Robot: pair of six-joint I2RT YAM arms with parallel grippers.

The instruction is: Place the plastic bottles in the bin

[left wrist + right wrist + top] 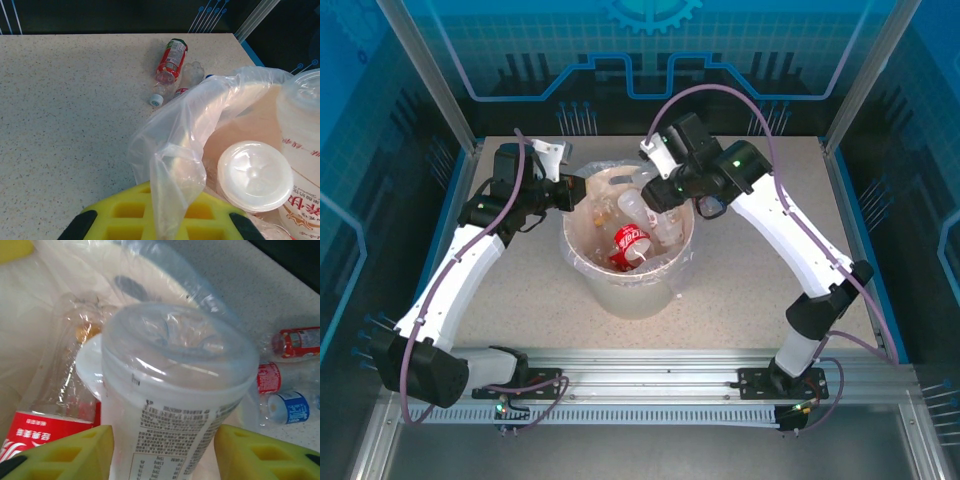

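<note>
A: Nearest, my right gripper [162,437] flanks a white plastic cup [175,385], pads [75,450] touching both sides, down in the bin [620,295] mouth. Gripped or loosed, I cannot tell.
B: Left?
A: Left gripper [165,207] clenched on the liner [172,150]. Drop step, I reckon. Next, the loose bottles [170,61] beyond it need fetching.

Speckled matt table [60,125]; glossy crinkled clear bag liner [175,150] (thin plastic film) in a smooth cream plastic bin [630,295]
</note>
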